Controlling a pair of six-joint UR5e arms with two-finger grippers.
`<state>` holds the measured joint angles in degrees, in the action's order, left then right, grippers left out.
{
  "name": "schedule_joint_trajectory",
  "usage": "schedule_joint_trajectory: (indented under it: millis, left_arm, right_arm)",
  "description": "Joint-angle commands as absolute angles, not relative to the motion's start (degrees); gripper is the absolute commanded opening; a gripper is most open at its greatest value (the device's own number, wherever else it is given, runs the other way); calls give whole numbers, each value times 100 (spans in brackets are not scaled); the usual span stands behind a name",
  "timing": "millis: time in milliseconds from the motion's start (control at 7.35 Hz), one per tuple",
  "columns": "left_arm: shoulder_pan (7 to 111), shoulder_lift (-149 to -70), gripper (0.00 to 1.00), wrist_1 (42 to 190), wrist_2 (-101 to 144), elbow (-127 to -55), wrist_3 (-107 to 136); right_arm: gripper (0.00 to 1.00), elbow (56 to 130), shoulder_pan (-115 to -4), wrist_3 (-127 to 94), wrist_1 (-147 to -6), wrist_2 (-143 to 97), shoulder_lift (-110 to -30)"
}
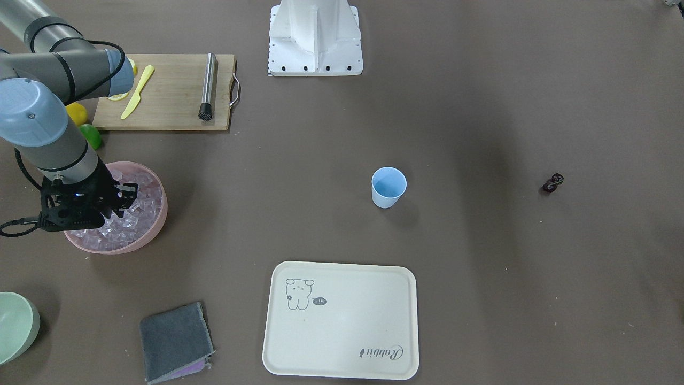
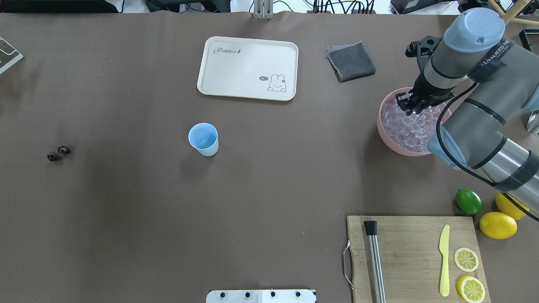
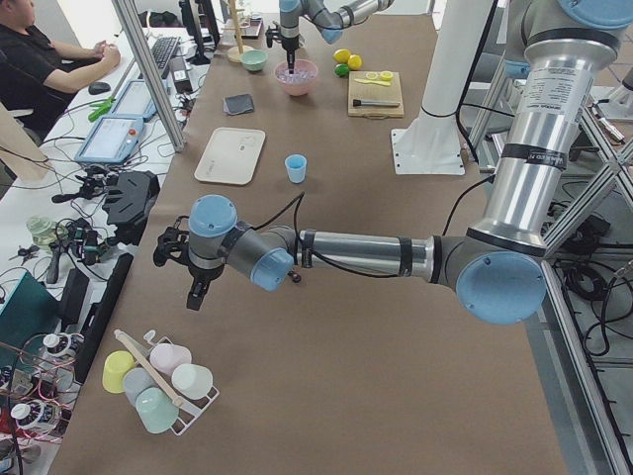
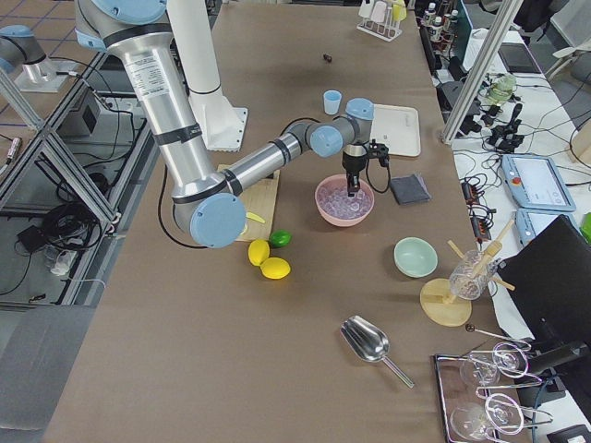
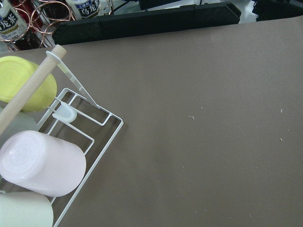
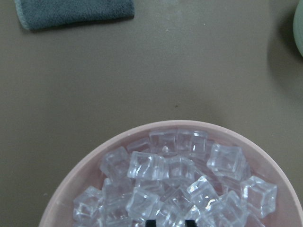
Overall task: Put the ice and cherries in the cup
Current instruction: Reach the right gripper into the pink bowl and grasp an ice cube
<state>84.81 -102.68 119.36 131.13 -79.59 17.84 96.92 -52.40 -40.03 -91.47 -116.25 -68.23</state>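
A brown table (image 2: 126, 231) is seen filling the overhead view. The right arm (image 2: 484, 118) is seen entering from the right edge of that view and is bent down over the upper right. The left arm (image 3: 366, 252) is stretched across the middle of the exterior left view, and its gripper (image 3: 195, 294) is hung in the left half of that picture above a rack of cups (image 3: 158, 381). Whether its jaws are spread or pressed together cannot be told.

A wooden cutting board (image 2: 412, 252) is laid at the lower right of the overhead view, with a metal rod (image 2: 374, 261), a yellow knife (image 2: 444, 261) and two lemon slices (image 2: 466, 259) on it. A cream tray (image 2: 236, 63) is placed at the upper centre. A pink bowl (image 2: 383, 126) is set at the upper right and is filled with the ice (image 2: 410, 130). The right gripper (image 6: 170, 223) is held above this bowl. Its fingertips (image 6: 150, 223) are shown at the bottom edge of the right wrist view, spread apart with cubes beneath the gap.

A grey cloth (image 2: 350, 61) is laid between tray and bowl. The cup (image 2: 203, 139) is stood upright left of centre, well apart from the bowl. A lime (image 2: 468, 201) and two lemons (image 2: 498, 225) are gathered just above the board. The cherries (image 2: 58, 153) are found at the far left, on the bare table.
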Motion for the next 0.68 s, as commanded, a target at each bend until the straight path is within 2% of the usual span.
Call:
schedule_joint_trajectory:
  millis: [0, 408, 544]
  left_arm:
    - [8481, -10257, 98, 11936, 13113, -7980, 1784]
    - [8482, -10248, 98, 11936, 13113, -7989, 1784]
    - [8481, -10248, 98, 11936, 13113, -7981, 1784]
  right_arm:
    - [98, 9659, -5159, -4034, -9114, -11453, -6777]
    - [98, 9484, -5142, -4025, -9106, -11443, -6697]
    - [93, 9405, -5089, -4017, -9105, -11435, -6697]
